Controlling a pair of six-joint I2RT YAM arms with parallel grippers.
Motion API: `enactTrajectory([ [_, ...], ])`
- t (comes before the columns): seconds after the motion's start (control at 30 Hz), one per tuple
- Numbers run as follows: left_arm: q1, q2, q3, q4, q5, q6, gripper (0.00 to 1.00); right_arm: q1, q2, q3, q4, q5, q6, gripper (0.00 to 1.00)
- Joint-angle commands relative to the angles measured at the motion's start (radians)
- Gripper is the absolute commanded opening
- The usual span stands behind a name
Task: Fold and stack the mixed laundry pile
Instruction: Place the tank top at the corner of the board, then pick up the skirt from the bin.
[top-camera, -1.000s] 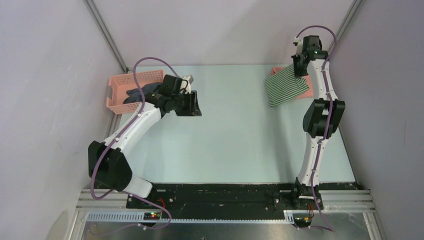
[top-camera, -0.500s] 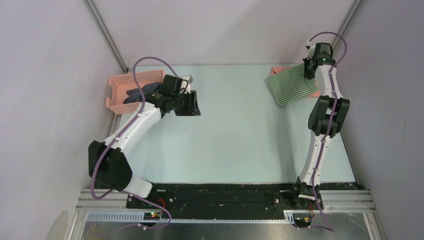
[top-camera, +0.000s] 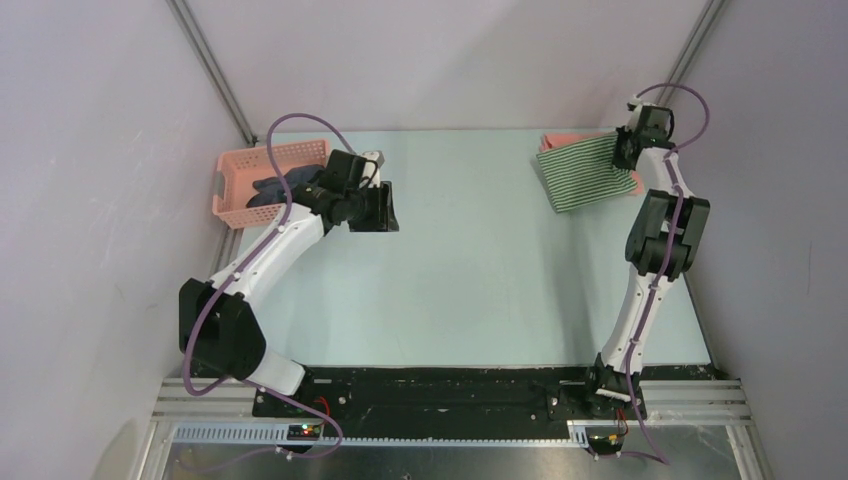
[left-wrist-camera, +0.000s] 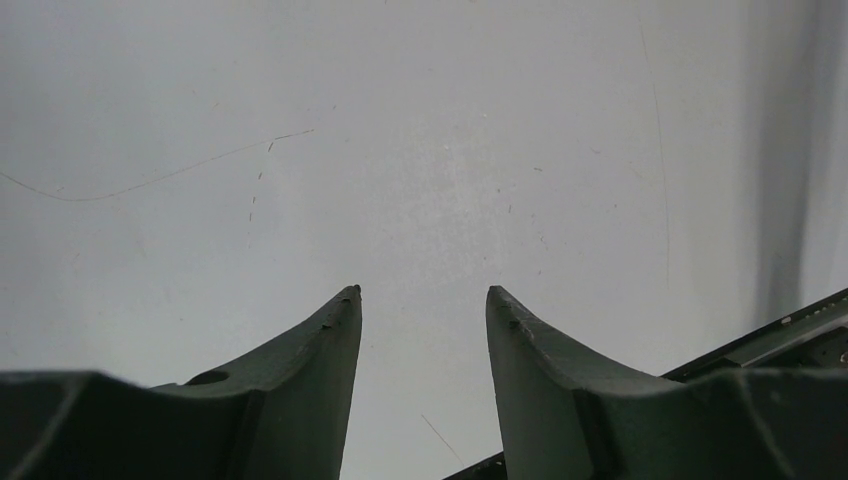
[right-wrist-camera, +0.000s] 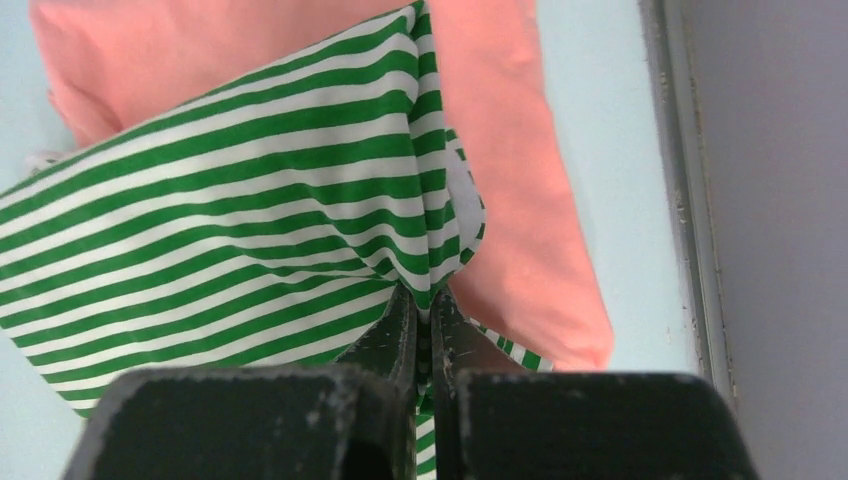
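The green-and-white striped garment (top-camera: 585, 172) is lying folded at the far right corner of the table (top-camera: 470, 280), on top of the salmon-pink shirt (top-camera: 558, 140). From above, the shirt is showing only as a thin strip along the far edge and a sliver on the right side, and the rest is being covered by the stripes. The right wrist view is showing more pink beyond the striped cloth, but both garments are running off the frame, so neither outline is complete.

The right gripper (right-wrist-camera: 422, 300) is pinching the right edge of the striped garment, its two fingers pressed together on a fold of the cloth. The dark gripper body is blocking everything below the pinch, and it cannot be told how many layers are caught.

The dark navy-grey garment (top-camera: 283, 186) is sitting in the pink basket (top-camera: 232, 190) at the far left. It is partly hidden behind the left arm, and its shape is hard to make out.

The left gripper (left-wrist-camera: 423, 300) is hanging just beside the basket over bare table, with its fingers standing apart and nothing between them. From above it is reading only as a dark block. A dark edge is cutting into the lower right corner of the left wrist view, and what it is cannot be told.
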Motion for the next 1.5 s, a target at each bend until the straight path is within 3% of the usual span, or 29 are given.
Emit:
enactTrajectory([
  [0.0, -0.003, -0.009, -0.001, 0.006, -0.031, 0.026, 0.55, -0.061, -0.106, -0.055, 0.143, -0.034, 0.12, 0.0],
  [0.37, -0.003, -0.007, -0.003, 0.006, -0.065, 0.026, 0.55, -0.085, -0.014, 0.001, 0.123, -0.072, 0.221, 0.02],
  [0.43, -0.002, -0.012, -0.003, 0.007, -0.087, 0.024, 0.55, -0.085, 0.003, 0.034, 0.093, -0.091, 0.222, 0.18],
  [0.47, -0.002, -0.015, -0.002, 0.006, -0.101, 0.021, 0.55, -0.085, 0.003, 0.042, 0.084, -0.104, 0.216, 0.34],
  [0.53, -0.001, -0.025, -0.002, 0.005, -0.141, 0.017, 0.56, -0.085, -0.005, 0.061, 0.065, -0.105, 0.209, 0.5],
  [0.73, 0.0, -0.075, 0.002, 0.006, -0.209, -0.007, 0.59, -0.083, -0.103, 0.044, -0.025, -0.068, 0.241, 0.57],
  [0.87, 0.002, -0.114, -0.002, 0.006, -0.31, -0.024, 0.61, -0.072, -0.156, 0.029, -0.083, -0.04, 0.243, 0.54],
  [0.93, 0.009, -0.131, -0.009, 0.006, -0.335, -0.024, 0.62, -0.069, -0.155, 0.028, -0.099, -0.049, 0.233, 0.48],
  [1.03, 0.012, -0.153, -0.017, 0.007, -0.351, -0.022, 0.64, -0.07, -0.13, 0.035, -0.118, -0.063, 0.22, 0.31],
  [1.17, 0.014, -0.142, -0.016, 0.007, -0.359, -0.026, 0.64, -0.087, -0.059, 0.079, -0.145, -0.059, 0.214, 0.16],
  [1.47, 0.081, -0.153, -0.003, 0.008, -0.491, -0.074, 0.68, -0.109, 0.143, 0.287, -0.177, 0.003, 0.199, 0.12],
])
